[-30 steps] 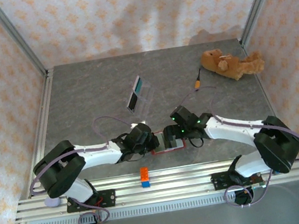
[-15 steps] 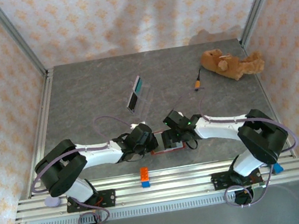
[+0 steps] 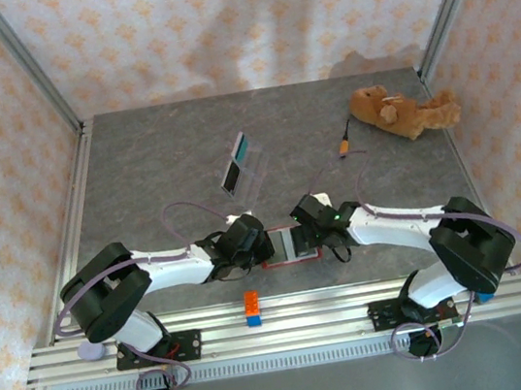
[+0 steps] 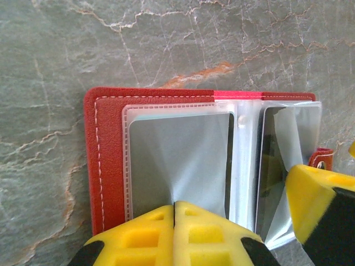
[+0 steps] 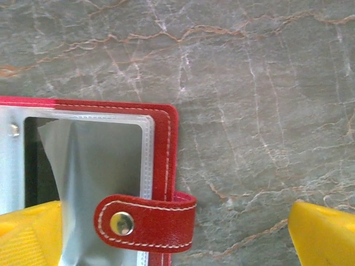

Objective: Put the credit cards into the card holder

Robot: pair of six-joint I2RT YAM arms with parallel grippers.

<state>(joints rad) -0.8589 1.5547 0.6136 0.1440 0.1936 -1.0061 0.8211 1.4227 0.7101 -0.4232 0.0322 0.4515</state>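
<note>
Finding the card holder lying open and flat on the grey stone table, close to the front edge and between the two grippers. Showing a red cover underneath and clear plastic sleeves over pale grey pages on top. Seeing the snap tab folding back over the outer edge of the right-hand page. Noticing one sleeve on that page lifting and curling away, with a dark strip behind it; not managing to tell card from shadow there.

Bearing on the near edge of the left page with the left gripper, yellow pads closing tight against each other with no gap; not managing to tell whether nipping any sleeve between them. Spreading the right gripper wide, resting one yellow finger on the right page's sleeve and hanging the other over bare table well beyond the cover, holding nothing.

Spotting the credit cards well apart from the card holder, farther back on the table, standing tilted in a clear plastic tray: one teal-green, another black with white.

Moving outward, finding an orange-and-blue block sitting at the front edge near the card holder, a brown plush bear lying toward the far right corner, and a small screwdriver with an orange handle lying near the bear.
</note>
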